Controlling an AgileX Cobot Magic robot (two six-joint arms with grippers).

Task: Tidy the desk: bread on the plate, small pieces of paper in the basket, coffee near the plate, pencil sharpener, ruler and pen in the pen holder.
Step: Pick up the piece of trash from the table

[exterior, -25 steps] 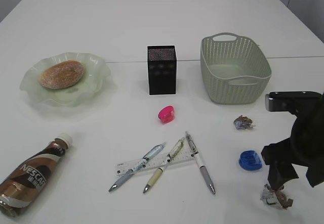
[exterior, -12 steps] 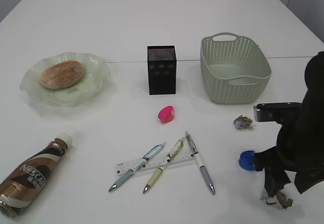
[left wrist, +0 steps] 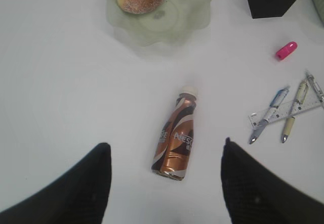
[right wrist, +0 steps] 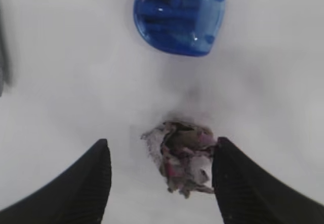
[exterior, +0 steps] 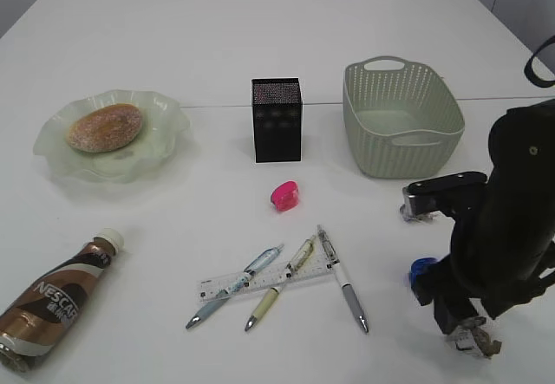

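My right gripper [right wrist: 161,148] stands open astride a crumpled piece of paper [right wrist: 182,161] on the desk [exterior: 208,46]. The paper lies against the right finger, clear of the left one. That paper [exterior: 475,342] is at the front right, and a second piece [exterior: 415,213] lies nearer the basket [exterior: 408,154]. My left gripper [left wrist: 165,144] hangs open above the lying coffee [left wrist: 176,138]. The bread [exterior: 105,127] is on the plate [exterior: 169,137]. A pink pencil sharpener [exterior: 284,196], the ruler [exterior: 260,282] and a pen [exterior: 342,278] lie before the pen holder [exterior: 277,120].
A blue pencil sharpener [exterior: 421,273] sits just left of my right arm, partly hidden by it. Two more pens [exterior: 234,287] [exterior: 279,284] lie across the ruler. The coffee [exterior: 56,302] rests at the front left corner.
My right arm has swung in from the right and come down over the front-right paper, now covering part of the blue sharpener. Nothing else has moved.
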